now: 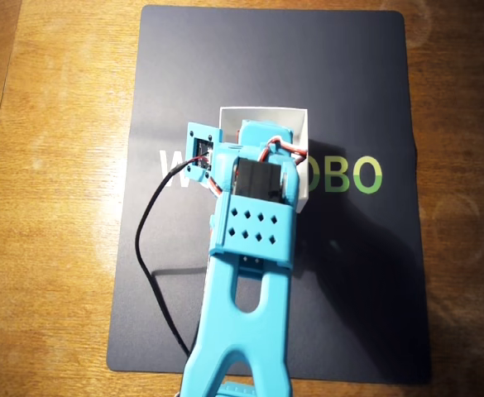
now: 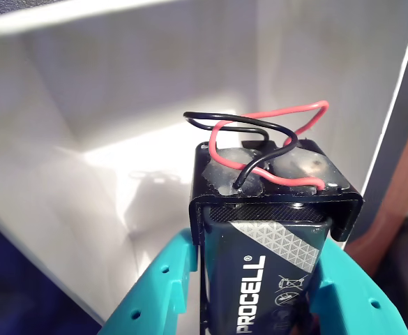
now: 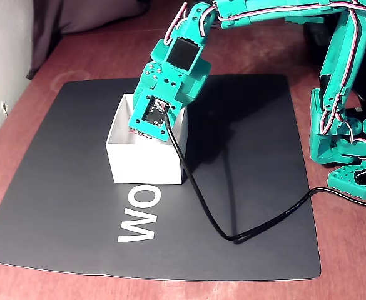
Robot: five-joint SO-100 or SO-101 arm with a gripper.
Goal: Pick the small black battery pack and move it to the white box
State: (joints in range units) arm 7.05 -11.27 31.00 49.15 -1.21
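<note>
The jaws (image 2: 259, 307) clamp the small black battery pack (image 2: 273, 230) by its sides, wires forward, inside the walls of the white box (image 3: 145, 164), probably low enough for a gentle drop

Dark mat (image 1: 374, 273) w/ white-green lettering (image 1: 353, 175) on wooden table (image 1: 51, 207); black cable (image 3: 258, 228) across mat.

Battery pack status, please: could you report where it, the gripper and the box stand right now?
Gripper shut on battery pack. Pack held inside white box, not yet released. Nothing in the way.
</note>
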